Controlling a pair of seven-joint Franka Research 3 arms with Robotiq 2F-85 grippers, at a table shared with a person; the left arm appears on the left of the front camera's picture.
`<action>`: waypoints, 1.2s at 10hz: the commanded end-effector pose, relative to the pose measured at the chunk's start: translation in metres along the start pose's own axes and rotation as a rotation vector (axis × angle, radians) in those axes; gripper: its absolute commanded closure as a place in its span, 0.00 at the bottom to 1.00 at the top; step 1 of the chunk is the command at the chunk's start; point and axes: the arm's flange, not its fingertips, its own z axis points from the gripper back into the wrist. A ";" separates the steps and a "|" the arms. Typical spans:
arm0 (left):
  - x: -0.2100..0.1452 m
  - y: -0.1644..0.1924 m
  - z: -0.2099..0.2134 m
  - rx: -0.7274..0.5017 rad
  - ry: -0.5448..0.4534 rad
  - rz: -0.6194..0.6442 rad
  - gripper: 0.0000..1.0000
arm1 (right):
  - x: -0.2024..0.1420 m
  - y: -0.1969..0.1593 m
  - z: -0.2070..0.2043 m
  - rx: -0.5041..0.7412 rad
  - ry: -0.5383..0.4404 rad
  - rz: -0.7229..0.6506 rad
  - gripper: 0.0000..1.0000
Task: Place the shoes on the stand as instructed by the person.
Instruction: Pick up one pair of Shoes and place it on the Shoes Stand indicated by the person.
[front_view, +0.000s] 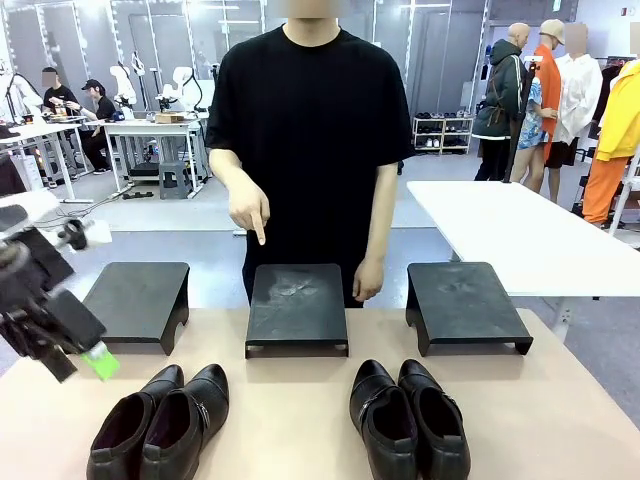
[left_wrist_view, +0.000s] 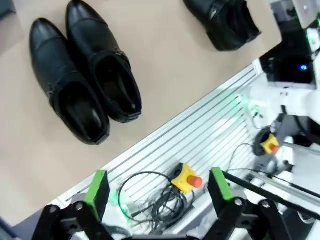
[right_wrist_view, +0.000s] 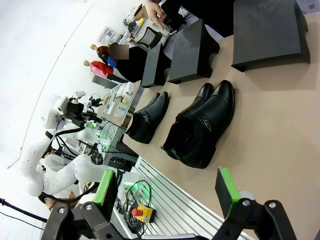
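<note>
Two pairs of glossy black shoes stand on the tan table near its front edge, the left pair (front_view: 160, 425) and the right pair (front_view: 410, 420). Behind them sit three black stands: left (front_view: 140, 298), middle (front_view: 297, 305) and right (front_view: 465, 300). The person (front_view: 310, 130) points a finger (front_view: 260, 235) down at the middle stand. My left gripper (front_view: 95, 362) hovers open at the table's left edge, left of the left pair. In the left wrist view the open gripper (left_wrist_view: 157, 192) is above the table's edge, short of that pair (left_wrist_view: 85, 75). My right gripper (right_wrist_view: 165, 195) is open, short of the nearer pair (right_wrist_view: 200, 127).
The person's other hand (front_view: 368, 280) rests by the middle stand's right corner. A yellow emergency stop button (left_wrist_view: 185, 177) and cables lie on the ribbed metal frame below the table's front edge. A white table (front_view: 520, 225) stands behind at the right.
</note>
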 end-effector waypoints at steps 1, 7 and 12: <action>0.004 -0.001 -0.035 0.097 0.001 0.094 0.00 | 0.001 0.001 0.001 0.012 -0.014 0.015 0.00; 0.005 0.026 -0.112 0.215 -0.021 0.195 0.00 | 0.001 0.001 0.001 0.012 -0.014 0.015 0.00; -0.011 0.045 -0.159 0.295 -0.014 0.301 0.00 | 0.001 0.001 0.001 0.012 -0.014 0.015 0.00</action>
